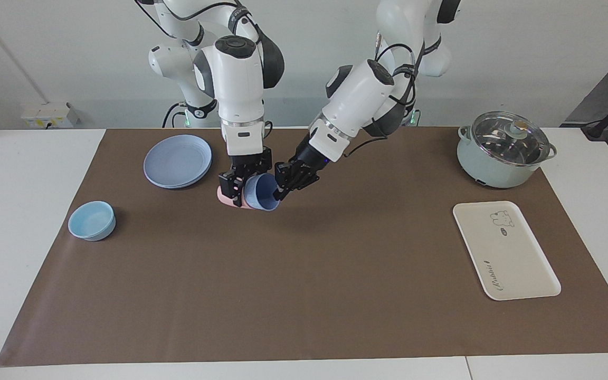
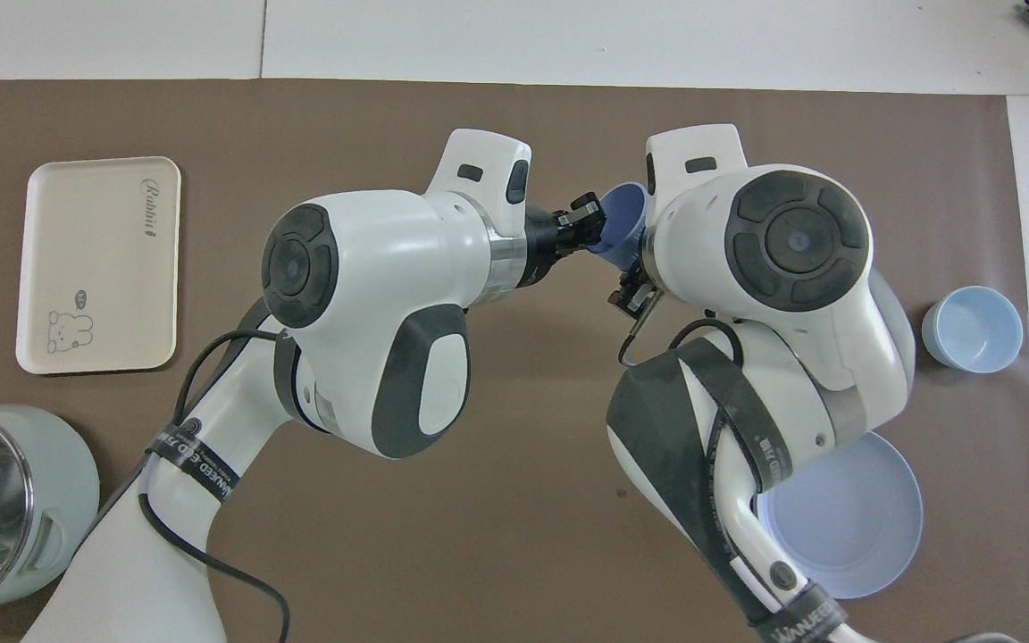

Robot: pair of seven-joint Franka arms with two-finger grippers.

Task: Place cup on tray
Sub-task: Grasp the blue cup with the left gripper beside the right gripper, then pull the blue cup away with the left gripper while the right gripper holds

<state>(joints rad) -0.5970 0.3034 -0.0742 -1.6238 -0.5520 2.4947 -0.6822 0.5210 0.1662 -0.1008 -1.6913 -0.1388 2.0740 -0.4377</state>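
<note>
The left gripper's fingers clamped the periwinkle-blue cup point(image 1: 262, 193) nested in a pink cup point(image 1: 226, 197) held by the right gripper; the bear-printed tray point(image 1: 504, 250) sat well apart, unfilled.

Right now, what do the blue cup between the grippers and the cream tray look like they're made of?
The periwinkle-blue tapered cup: probably plastic, with a smooth, uniform matte colour and a thin rim. The cream-white rectangular tray: likely plastic or melamine, matte, with a printed bear and moulded rounded corners.
</note>
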